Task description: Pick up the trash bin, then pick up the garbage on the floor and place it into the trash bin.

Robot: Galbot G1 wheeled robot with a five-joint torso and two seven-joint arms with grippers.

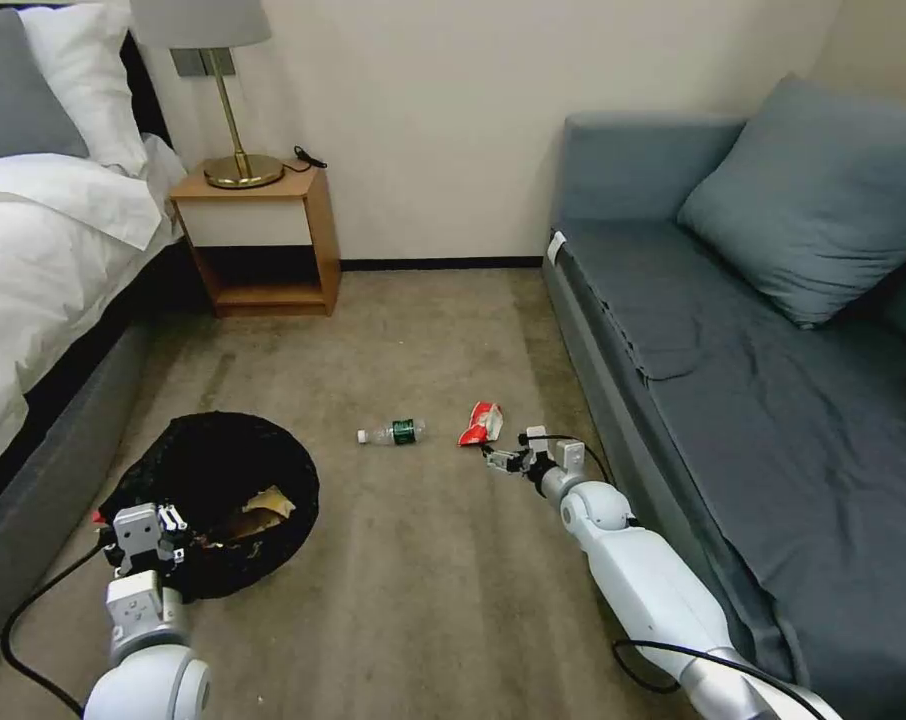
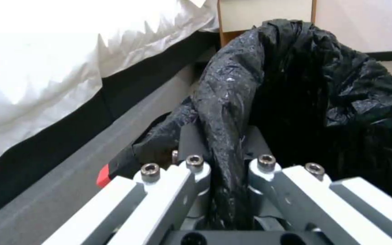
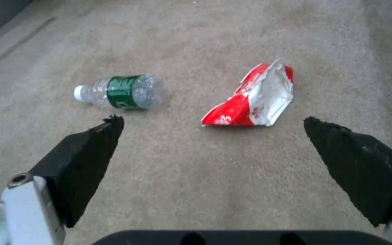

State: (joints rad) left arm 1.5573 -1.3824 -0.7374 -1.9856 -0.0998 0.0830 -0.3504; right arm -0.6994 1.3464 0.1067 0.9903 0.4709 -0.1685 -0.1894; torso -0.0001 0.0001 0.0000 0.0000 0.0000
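Two litter items lay on the carpet (image 1: 443, 560): a clear bottle (image 1: 393, 432) and a red wrapper (image 3: 251, 100) just beyond our right gripper (image 3: 212, 131), its fingers spread wide. Our left gripper (image 2: 225, 170) pinched the bin's black liner (image 2: 225, 112) beside the bed (image 1: 43, 250). We judged the liner could slip; the sofa (image 1: 733, 360) crowded the right arm.

The bin (image 1: 213, 500), lined with a crinkly black bag, stood by the bed with brown and gold litter inside. A clear green-labelled bottle (image 1: 393, 433) lay sideways on the carpet (image 1: 423, 580), near a crumpled red wrapper (image 1: 481, 423).
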